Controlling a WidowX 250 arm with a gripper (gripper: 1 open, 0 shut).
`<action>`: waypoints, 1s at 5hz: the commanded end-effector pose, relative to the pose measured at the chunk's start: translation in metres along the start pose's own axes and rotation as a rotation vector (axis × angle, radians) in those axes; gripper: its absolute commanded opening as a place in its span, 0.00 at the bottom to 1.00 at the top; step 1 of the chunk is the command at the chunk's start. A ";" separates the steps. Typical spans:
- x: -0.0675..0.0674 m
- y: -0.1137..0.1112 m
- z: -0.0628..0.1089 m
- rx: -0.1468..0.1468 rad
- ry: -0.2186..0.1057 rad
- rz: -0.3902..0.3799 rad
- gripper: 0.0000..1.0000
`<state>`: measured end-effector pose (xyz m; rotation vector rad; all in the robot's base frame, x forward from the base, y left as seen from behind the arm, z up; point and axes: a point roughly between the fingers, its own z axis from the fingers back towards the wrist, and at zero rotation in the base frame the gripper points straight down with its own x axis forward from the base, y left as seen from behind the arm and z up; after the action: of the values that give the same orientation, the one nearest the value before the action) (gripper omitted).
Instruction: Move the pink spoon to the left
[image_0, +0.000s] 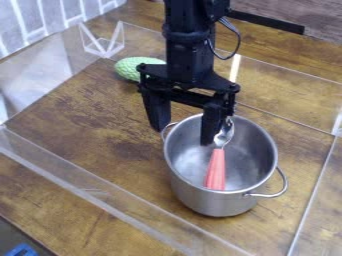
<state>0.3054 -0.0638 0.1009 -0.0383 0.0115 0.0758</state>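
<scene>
The pink spoon (218, 160) lies inside the metal pot (187, 185) at the lower right, silver bowl toward the back, reddish-pink handle toward the front. My gripper (189, 120) points straight down at the pot's back-left rim. Its jaws stand open, with one dark finger (158, 113) just outside the rim on the left and the other finger (219, 127) over the pot, right beside the spoon's bowl. Nothing is held between them.
A bumpy green vegetable (134, 68) lies on the wooden table behind the gripper's left side. Clear plastic walls (54, 150) fence the table at the left and front. The pot has a side handle (277, 186) at its right.
</scene>
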 end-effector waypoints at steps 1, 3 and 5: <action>0.002 -0.011 0.004 -0.011 -0.044 -0.017 1.00; 0.005 -0.024 -0.007 -0.026 -0.070 -0.012 1.00; 0.007 -0.031 -0.018 -0.028 -0.081 -0.012 1.00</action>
<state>0.3119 -0.0918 0.0726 -0.0519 -0.0324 0.0744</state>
